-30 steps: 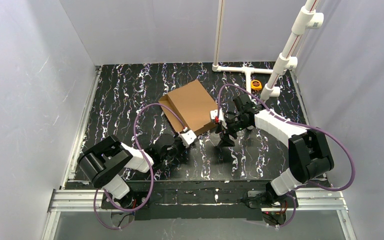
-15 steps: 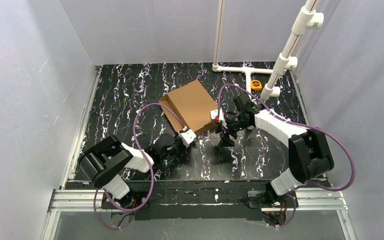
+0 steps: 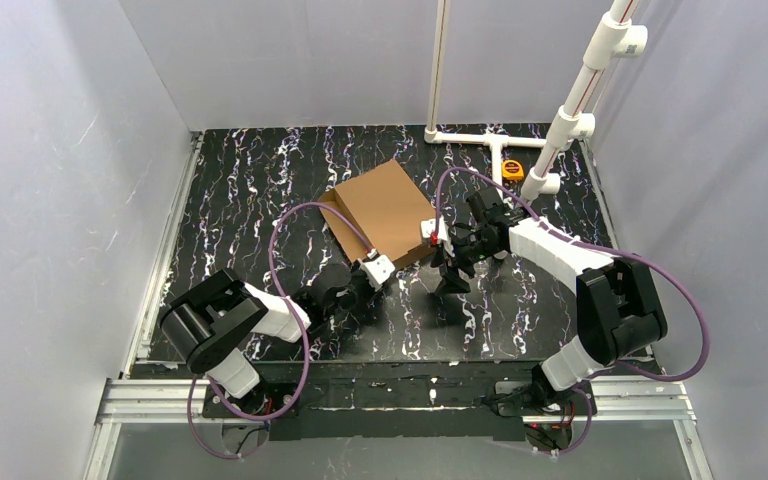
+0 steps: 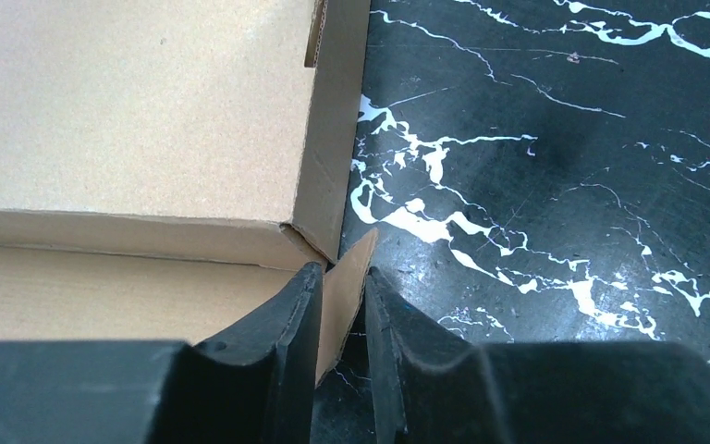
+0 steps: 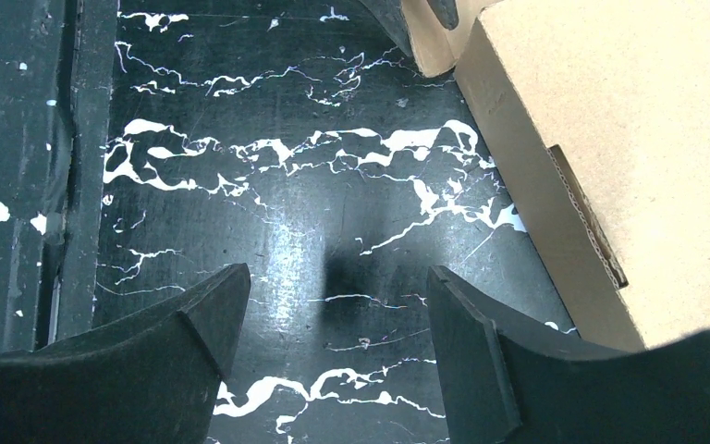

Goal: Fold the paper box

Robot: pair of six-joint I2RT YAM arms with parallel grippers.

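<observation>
Looks close to finished with the box [image 3: 385, 210]: closed into a shallow, flat-topped shape, lying skewed at the middle of the tabletop [image 3: 260, 180]. Probably left to tuck in: one small tab [image 4: 351, 266] poking out at the near corner, pinched narrow in the left tool [image 4: 339, 277]. Also an open slot [image 5: 592, 231] in the right side wall. Spread wide and empty just beside that wall, the right tool [image 5: 337, 277]. Farther back and well apart, a yellow tape measure [image 3: 512, 169] and white pipes [image 3: 570, 120]. Nothing in the way except perhaps the purple cable [image 3: 278, 240] arching by the box's left edge.
</observation>
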